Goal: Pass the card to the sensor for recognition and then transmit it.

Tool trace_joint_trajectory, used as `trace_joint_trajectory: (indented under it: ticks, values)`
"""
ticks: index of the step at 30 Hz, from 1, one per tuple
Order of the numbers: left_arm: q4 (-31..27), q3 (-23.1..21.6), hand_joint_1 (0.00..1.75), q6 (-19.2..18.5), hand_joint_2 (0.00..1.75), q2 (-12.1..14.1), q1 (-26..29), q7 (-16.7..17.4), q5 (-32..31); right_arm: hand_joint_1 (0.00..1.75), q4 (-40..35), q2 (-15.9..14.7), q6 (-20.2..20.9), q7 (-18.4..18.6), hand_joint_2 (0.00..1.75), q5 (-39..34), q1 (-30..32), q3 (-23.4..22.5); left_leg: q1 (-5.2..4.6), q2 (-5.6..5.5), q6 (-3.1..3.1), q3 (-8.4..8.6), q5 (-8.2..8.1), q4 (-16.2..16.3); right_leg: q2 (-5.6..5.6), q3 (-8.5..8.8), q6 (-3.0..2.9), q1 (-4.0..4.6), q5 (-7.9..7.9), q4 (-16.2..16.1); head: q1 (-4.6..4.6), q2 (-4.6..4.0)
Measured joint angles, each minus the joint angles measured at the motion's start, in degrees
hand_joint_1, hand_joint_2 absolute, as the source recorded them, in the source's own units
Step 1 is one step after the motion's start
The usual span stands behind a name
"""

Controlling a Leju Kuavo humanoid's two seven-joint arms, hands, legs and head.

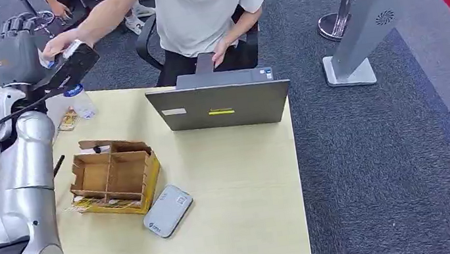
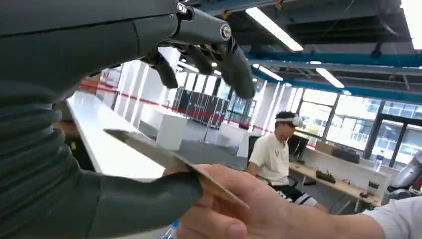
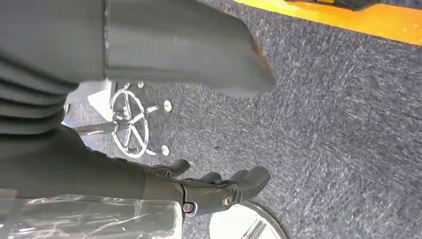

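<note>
Card [image 2: 169, 158]: a thin, flat piece held edge-on high above the far left corner of the table [image 1: 244, 190], at the meeting point of the robot's raised left hand [image 1: 16, 53] and a person's hand [image 1: 61, 43].

Surroundings: a seated person in a pale shirt [image 1: 205, 3] faces the robot from behind the table and reaches one arm across to the card. On the table stand an open laptop [image 1: 222, 104], its lid back toward the robot, a divided cardboard box [image 1: 113, 176] near the left edge, and a grey card reader [image 1: 167, 210] lying flat just beside the box on the near side. A clear bottle with a blue cap [image 1: 81, 102] stands at the far left corner, below the raised hand. A grey floor stand [image 1: 360, 21] rises from the carpet to the right of the table, well apart from it.

Left hand: in the wrist view the thick thumb [image 2: 144, 204] lies under the card and the dark fingers [image 2: 219, 50] arch well above it, apart from its upper face. The person's thumb and fingers pinch the card's near end. Whether the robot's hand grips the card or merely supports it cannot be told.

Right hand [image 3: 209, 191]: hangs low over the carpet, fingers loosely curved and apart, holding nothing.
</note>
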Motion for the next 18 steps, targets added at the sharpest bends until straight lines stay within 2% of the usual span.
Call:
trace_joint_trajectory:
  ticks: [13,18]
  values:
    - [1.53,-18.06,1.75,8.54,1.75,-3.17,-8.95,7.78,-16.68,0.00,0.28,0.17,2.58,-0.02,0.00,1.46,0.03,-2.25,-0.03,-0.03,0.01,-0.05,0.00,0.02,-0.04,0.00,0.01,-0.02,0.00,0.00,-0.02,0.00]
    - [2.12,-22.22,1.75,10.95,1.75,-3.78,-10.85,10.69,-21.96,0.00,0.33,0.37,3.41,-0.02,0.00,2.30,0.07,-2.54,-0.03,-0.02,0.01,-0.06,0.00,0.02,-0.03,0.00,0.01,-0.01,0.01,0.00,0.00,0.00]
